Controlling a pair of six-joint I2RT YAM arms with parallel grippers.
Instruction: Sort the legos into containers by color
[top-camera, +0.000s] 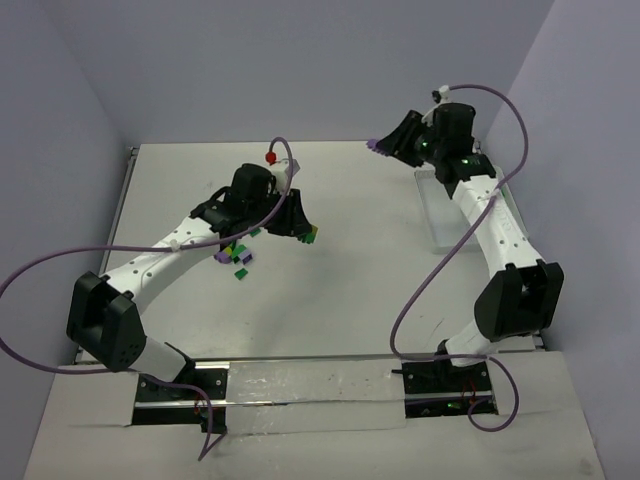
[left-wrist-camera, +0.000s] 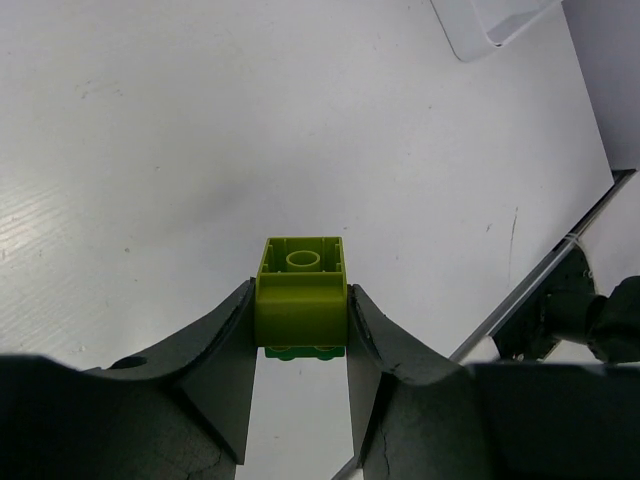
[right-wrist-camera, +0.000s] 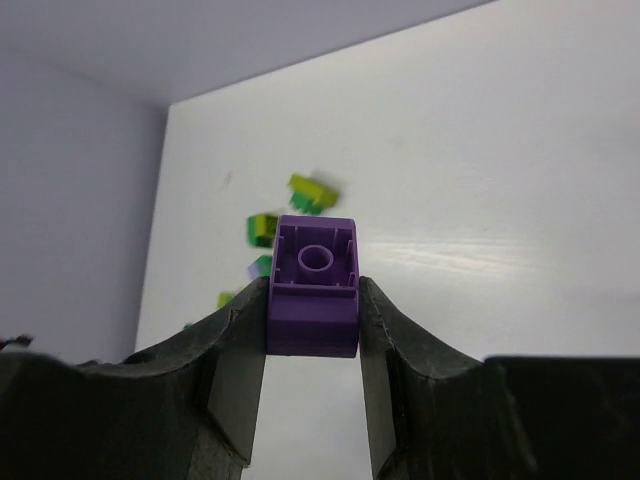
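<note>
Your left gripper (left-wrist-camera: 300, 325) is closed partway on a yellow-green brick (left-wrist-camera: 300, 285), one finger pressed to each side, the hollow underside with its round tube facing the wrist camera. A sliver of darker green shows at the brick's near edge; you cannot tell whether that is a second piece stuck to it. From above, this gripper (top-camera: 300, 225) sits near the middle of the table (top-camera: 340, 300), just right of the loose legos (top-camera: 238, 258), a small cluster of green, yellow-green and lavender pieces. Your right gripper (right-wrist-camera: 313, 335) is clamped the same way on a purple brick (right-wrist-camera: 315, 265), underside toward the camera, and is held up over the far right of the table (top-camera: 385, 145). The container (top-camera: 440, 215) lies along the right side, partly under the right arm; its corner shows in the left wrist view (left-wrist-camera: 490, 25).
</note>
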